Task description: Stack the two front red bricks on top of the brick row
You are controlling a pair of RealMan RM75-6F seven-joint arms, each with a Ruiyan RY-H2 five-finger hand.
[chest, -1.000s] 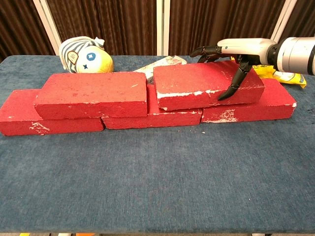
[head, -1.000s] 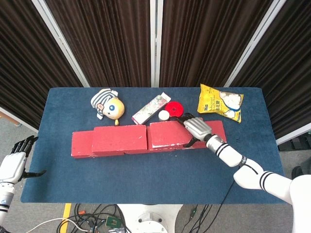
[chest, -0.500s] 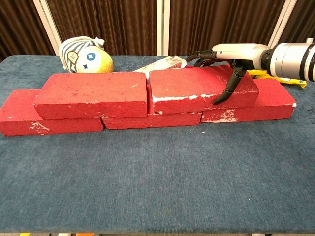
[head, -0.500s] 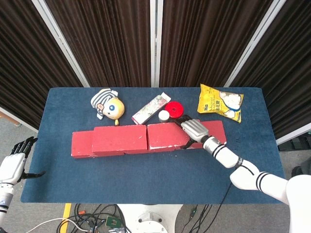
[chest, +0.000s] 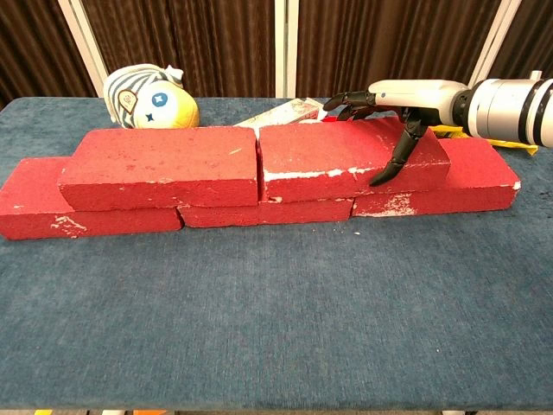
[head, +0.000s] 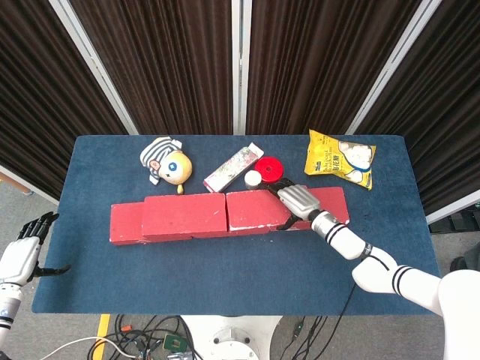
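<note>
Gripping the right-hand top brick point(chest: 346, 160), the right hand point(head: 296, 201) reaches in from the robot's right, its thumb down on the brick's front face and its other fingers point(chest: 346, 102) curled over the back edge, so the brick is pinched between them. This brick lies flat on the brick row point(chest: 259, 210), its left end touching the right end of the other top brick point(chest: 160, 166), which also lies flat on the row. Both upper bricks sit across the joints of the row beneath; the row's left end point(chest: 34, 207) and right end point(chest: 479, 177) stick out past them on either side. In the head view the whole stack point(head: 225, 214) runs left to right across the middle of the blue table point(head: 225, 270).

Behind the brick row, toward its left, lies a striped plush toy point(head: 166, 163) with a yellow face. Behind the row's middle a flat pink box point(head: 232, 168) lies at a slant, with a small white cap point(head: 253, 178) and a red disc point(head: 268, 166) just beside it, near the right hand. A yellow snack bag point(head: 340, 157) lies farther back, behind the row's right end.

The left hand point(head: 21, 255) hangs well away from the row, off the table's left front corner, holding nothing, its fingers spread apart.
</note>
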